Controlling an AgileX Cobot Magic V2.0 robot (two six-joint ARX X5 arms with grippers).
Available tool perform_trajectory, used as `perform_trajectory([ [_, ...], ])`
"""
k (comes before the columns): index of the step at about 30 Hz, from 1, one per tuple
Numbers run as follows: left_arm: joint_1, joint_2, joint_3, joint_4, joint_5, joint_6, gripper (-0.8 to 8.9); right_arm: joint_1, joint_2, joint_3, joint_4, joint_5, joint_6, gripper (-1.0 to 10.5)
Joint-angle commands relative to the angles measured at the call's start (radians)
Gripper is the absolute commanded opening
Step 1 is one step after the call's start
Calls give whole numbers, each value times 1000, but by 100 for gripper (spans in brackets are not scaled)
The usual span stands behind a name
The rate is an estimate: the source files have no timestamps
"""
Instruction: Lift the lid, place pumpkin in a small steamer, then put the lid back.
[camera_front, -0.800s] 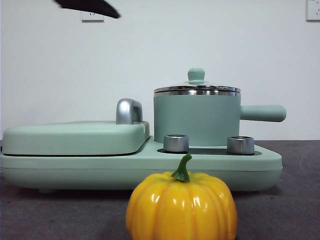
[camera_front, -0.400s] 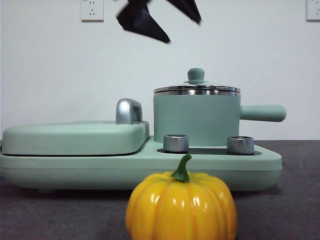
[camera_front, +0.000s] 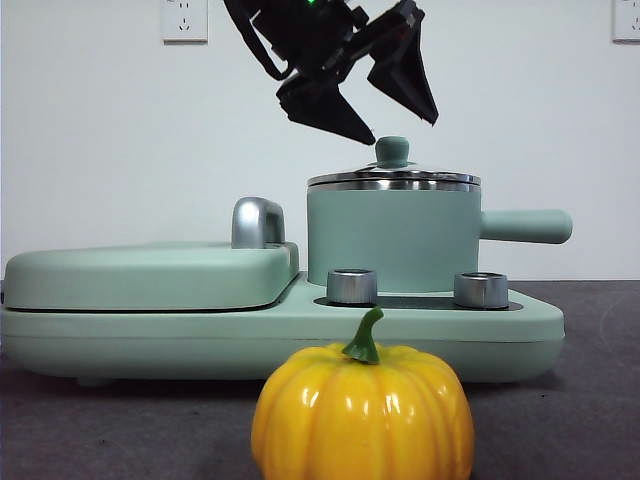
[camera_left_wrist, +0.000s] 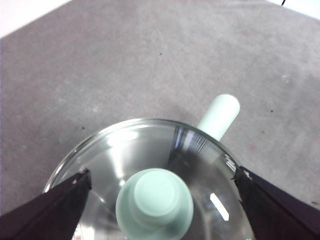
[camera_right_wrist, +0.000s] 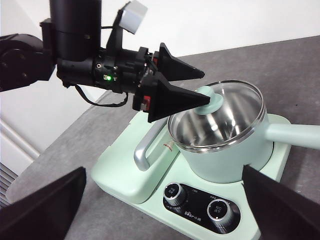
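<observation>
One glossy yellow-orange ribbed pumpkin (camera_front: 363, 412), curved green stem.

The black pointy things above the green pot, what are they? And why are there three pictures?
Those are a robot arm's fingers, the left gripper. They are open and hover on both sides of the knob of the glass lid, touching nothing yet. The lid sits on the small steamer, which stands on a green cooker. One camera looks across the table, where the pumpkin waits in front. One camera rides on that arm, looking down at the lid. The third rides on the other arm, the right gripper, open and holding nothing.
</observation>
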Motion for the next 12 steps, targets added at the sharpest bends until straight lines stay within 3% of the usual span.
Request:
perform_trajectory([
  [1, -10, 33, 30, 15, 0, 0, 463, 0, 3, 14, 9, 1, -5, 497],
  [9, -10, 68, 30, 42, 0, 3, 450, 0, 3, 14, 9, 1, -5, 497],
  [12, -10, 71, 30, 38, 0, 3, 333, 0, 3, 14, 9, 1, -5, 497],
])
